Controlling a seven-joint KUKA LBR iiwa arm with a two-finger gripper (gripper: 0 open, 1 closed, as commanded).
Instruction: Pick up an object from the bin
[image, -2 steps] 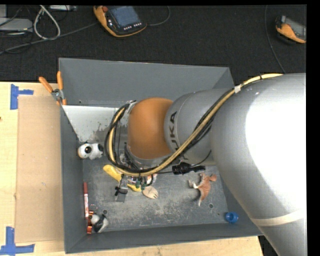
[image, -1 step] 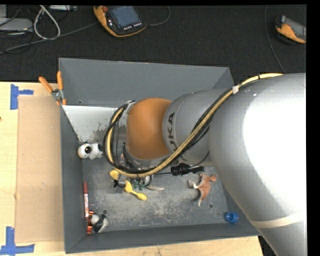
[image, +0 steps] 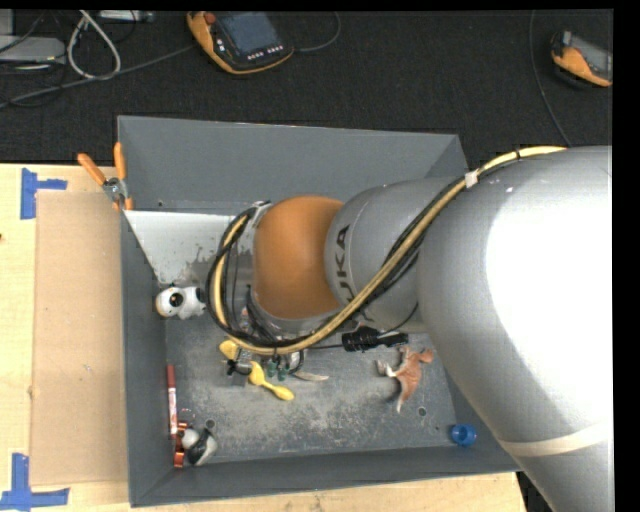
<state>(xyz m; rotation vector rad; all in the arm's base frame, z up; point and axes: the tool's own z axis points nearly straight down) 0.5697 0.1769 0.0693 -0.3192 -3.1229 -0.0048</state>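
One camera looks down from above, tilted a little, on the grey metal bin (image: 300, 165); the big silver robot arm (image: 520, 300) is on the right side, close under the lens

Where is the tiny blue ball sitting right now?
In the camera view, the blue ball sits in the lower right corner of the bin, just below and right of the tan toy animal.

**Silver arm bent down into the bin from the right**

The big silver-grey seven-joint arm (image: 520, 300) reaches over the right rim of the grey metal bin (image: 300, 160). Its wrist sits under a rounded orange cover (image: 295, 255) near the bin's middle. Yellow-and-black cables (image: 490, 166) run along the arm and loop round the cover. The dark two-finger gripper (image: 262, 362) points down beneath the wrist, low over the floor.
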